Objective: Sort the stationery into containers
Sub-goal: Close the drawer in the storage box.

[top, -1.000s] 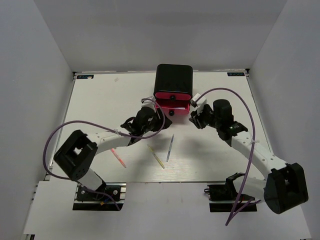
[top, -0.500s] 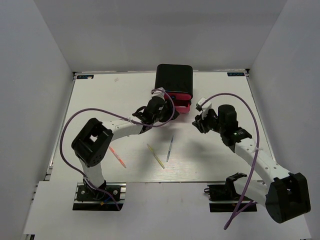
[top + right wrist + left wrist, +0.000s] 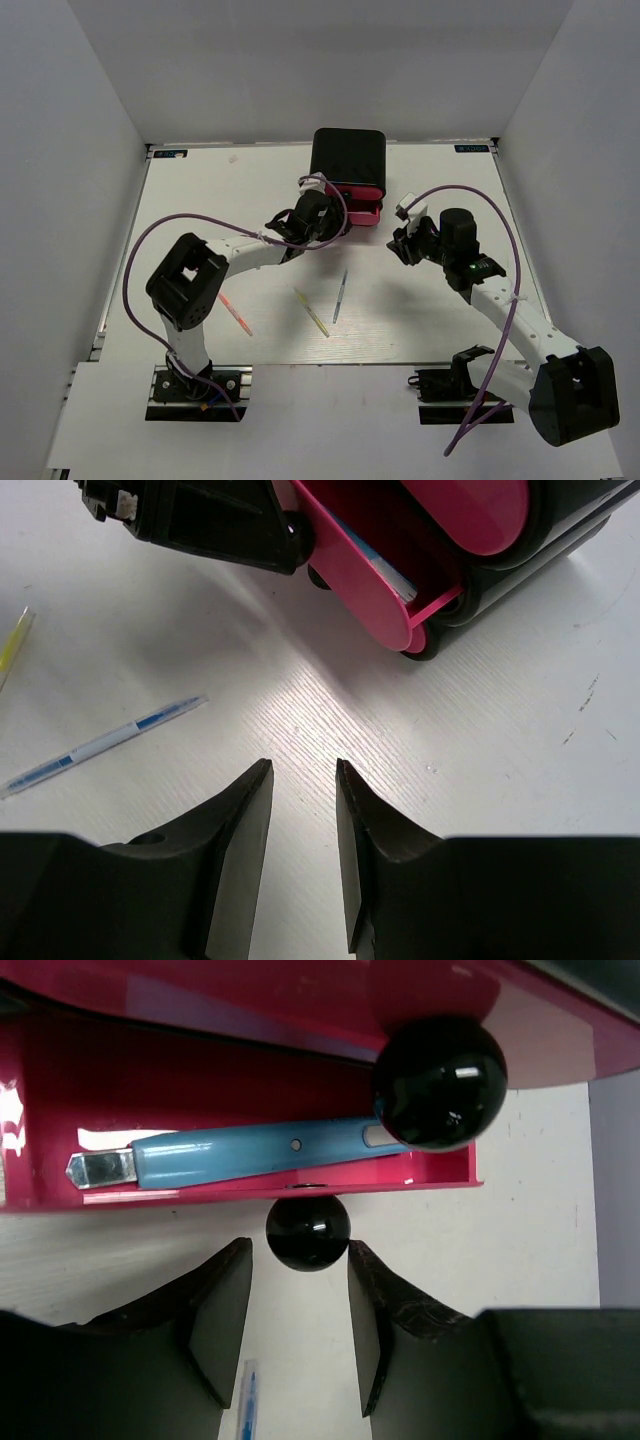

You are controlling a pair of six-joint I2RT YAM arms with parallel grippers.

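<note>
The black cabinet (image 3: 348,160) stands at the table's far middle, with its pink drawers (image 3: 360,203) facing me. In the left wrist view a pink drawer (image 3: 40,1110) is open and holds a light blue utility knife (image 3: 250,1150). My left gripper (image 3: 300,1260) is open, with a lower drawer's round black knob (image 3: 308,1232) just ahead of its fingertips. Another knob (image 3: 440,1082) sits above. My right gripper (image 3: 303,770) is open and empty over bare table, to the right of the drawers (image 3: 370,590). Red-orange (image 3: 236,313), yellow (image 3: 312,313) and blue-grey (image 3: 340,295) sticks lie on the table.
The blue-grey stick (image 3: 100,745) and the tip of the yellow one (image 3: 12,640) show left of my right gripper. My left gripper's body (image 3: 220,520) is close to the drawer front. Purple cables loop over both arms. White walls enclose the table.
My left gripper has moved up to the cabinet front, and the pulled-out drawer has slid partly back in. My right gripper has drawn back a little to the right.
</note>
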